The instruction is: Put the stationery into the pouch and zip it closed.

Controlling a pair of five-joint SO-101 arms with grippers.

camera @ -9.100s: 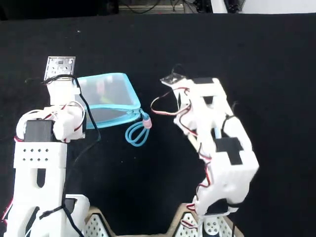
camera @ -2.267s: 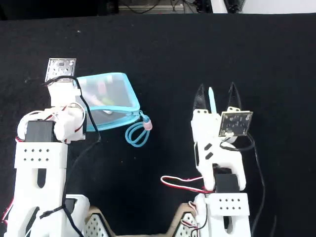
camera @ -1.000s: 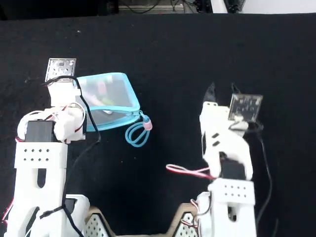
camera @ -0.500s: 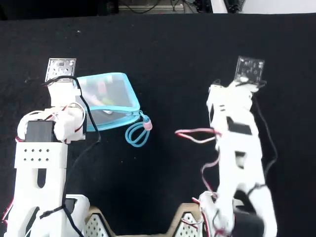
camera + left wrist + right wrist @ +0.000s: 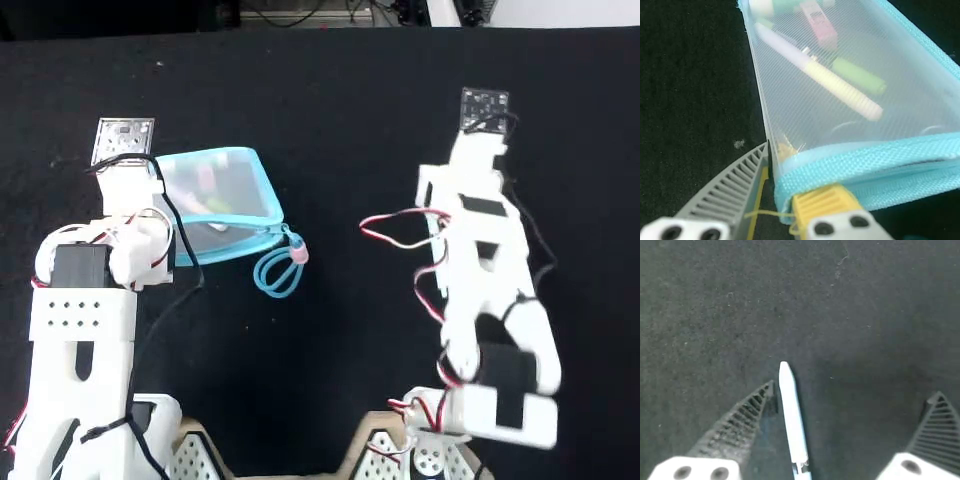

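The right arm's fingers [image 5: 737, 430] are spread wide with a pen [image 5: 790, 410] lying between them on the black desk [image 5: 330, 100]. The pen rests just beside one finger, well apart from the other, and is not gripped. It looks light, stiff and smooth, so it would likely roll or skid if nudged from one side. The safest hold is probably across the barrel near its middle, with the fingers centred on it before they close.

The right arm [image 5: 480, 260] stretches from its base at five o'clock towards one o'clock, its wrist tipped down at the desk.

The left arm's fingers [image 5: 735, 192] are pinched shut on the corner of the pouch [image 5: 840, 100], on its blue zip edge. The pouch [image 5: 215, 195] lies flat at ten o'clock on the desk, with markers and small bits visible through its mesh. It is soft and would sag, so the firm zip edge is a sound place to hold it. Its mouth seems to gape along the six o'clock side, and a blue cord loop [image 5: 275, 270] trails off at four o'clock. The left arm [image 5: 85, 300] rises from seven o'clock, reaching over the pouch's nine o'clock end.
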